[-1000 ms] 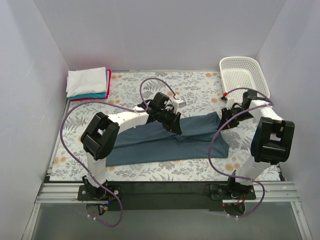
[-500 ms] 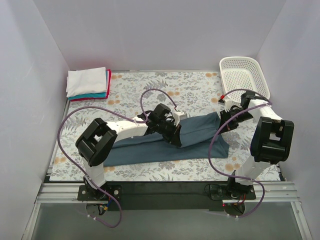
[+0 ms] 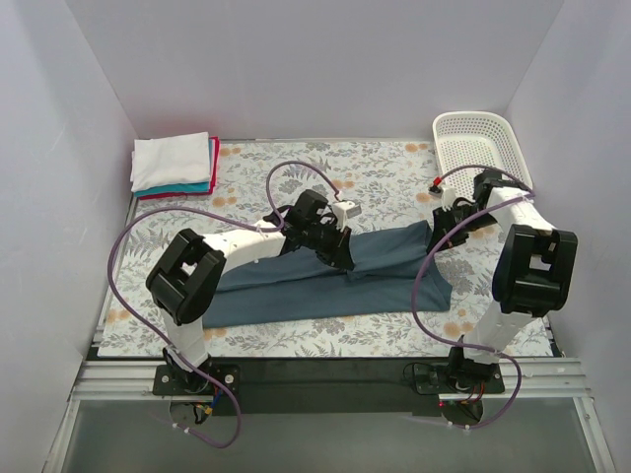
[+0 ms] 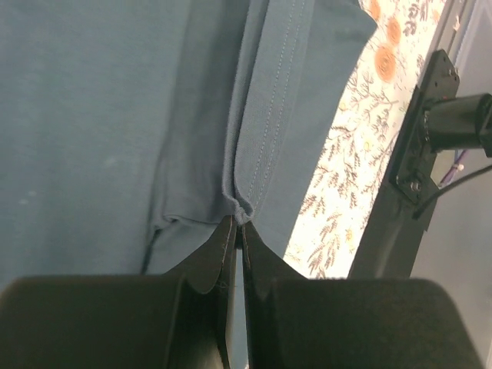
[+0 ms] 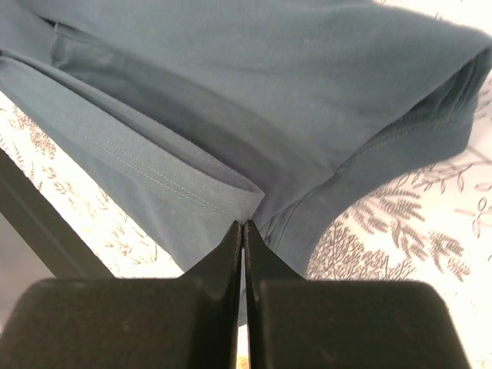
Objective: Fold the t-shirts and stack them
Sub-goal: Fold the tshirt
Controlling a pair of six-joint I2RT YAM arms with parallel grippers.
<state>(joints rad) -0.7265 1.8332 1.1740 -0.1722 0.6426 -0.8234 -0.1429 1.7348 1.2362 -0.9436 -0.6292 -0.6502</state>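
Slate-blue t-shirt (image 3: 296, 286): laid on the near half of the floral table cover (image 3: 296, 168), stretched from left to right and doubled over along its length. Its near edge is set just beyond the black mounting rail (image 3: 315, 374), to which both arm bases are bolted.

Left gripper (image 3: 340, 258): placed over the middle of the slate-blue t-shirt, on its far side. In the left wrist view the jaws are seen pressed together, with a small pucker of the stitched hem pinched between the tips. The hemmed band is seen running straight away from the tips, with the bulk of the shirt spread to one side and the floral table cover exposed at the other.

Right gripper (image 3: 441, 232): placed at the right end of the slate-blue t-shirt, where the cloth is drawn up into a peak. In the right wrist view the jaws are closed to a thin line on the cloth, just below a folded, stitched edge. A rounded fold of the shirt is seen beyond it.

Purple cables (image 3: 138, 246): looped from each arm.

White t-shirt (image 3: 170, 158): folded, topmost of a stack in the far left corner, well apart from both grippers.

Teal t-shirt (image 3: 187, 187): folded, only its edge shown beneath the white one.

Red t-shirt (image 3: 214, 153): folded, lowest in the stack, only an edge shown.

White mesh basket (image 3: 480, 143): set in the far right corner, just beyond the right arm.
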